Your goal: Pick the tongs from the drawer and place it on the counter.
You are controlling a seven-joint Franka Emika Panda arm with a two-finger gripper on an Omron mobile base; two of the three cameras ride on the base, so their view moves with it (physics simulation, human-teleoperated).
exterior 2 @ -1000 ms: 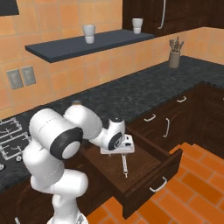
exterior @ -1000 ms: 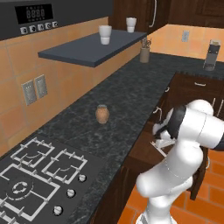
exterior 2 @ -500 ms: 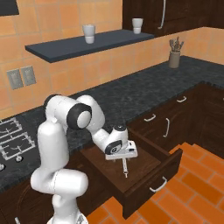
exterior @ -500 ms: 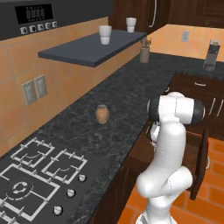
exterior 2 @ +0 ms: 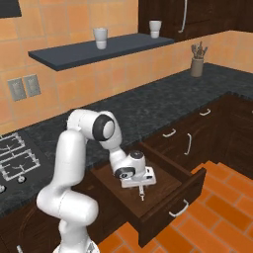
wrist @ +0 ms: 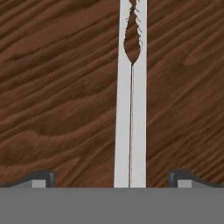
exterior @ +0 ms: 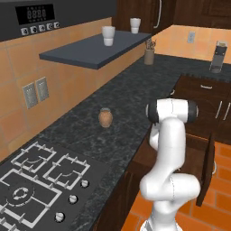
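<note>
The drawer (exterior 2: 170,198) stands pulled out below the black speckled counter (exterior 2: 163,106), showing its reddish-brown floor. The tongs (wrist: 131,109) lie flat on that floor as a long silvery-white strip running straight up the hand view. In the right base view, one end of the tongs (exterior 2: 142,194) pokes out below the hand. My gripper (wrist: 112,180) hangs low inside the drawer, pointing down, open, with one fingertip on each side of the tongs and a wide gap to both. In the right base view the gripper (exterior 2: 140,186) sits over the drawer's middle. Nothing is held.
A small brown clay jar (exterior: 105,117) stands on the counter (exterior: 131,99) near the stove (exterior: 31,180). Two white cups sit on the wall shelf (exterior: 90,49). A utensil holder (exterior 2: 197,64) stands at the far end. The open drawer front (exterior: 209,158) juts over the orange tile floor.
The arm has straightened upward and the hand has shifted slightly over the tongs inside the drawer. The jaws stay open.
</note>
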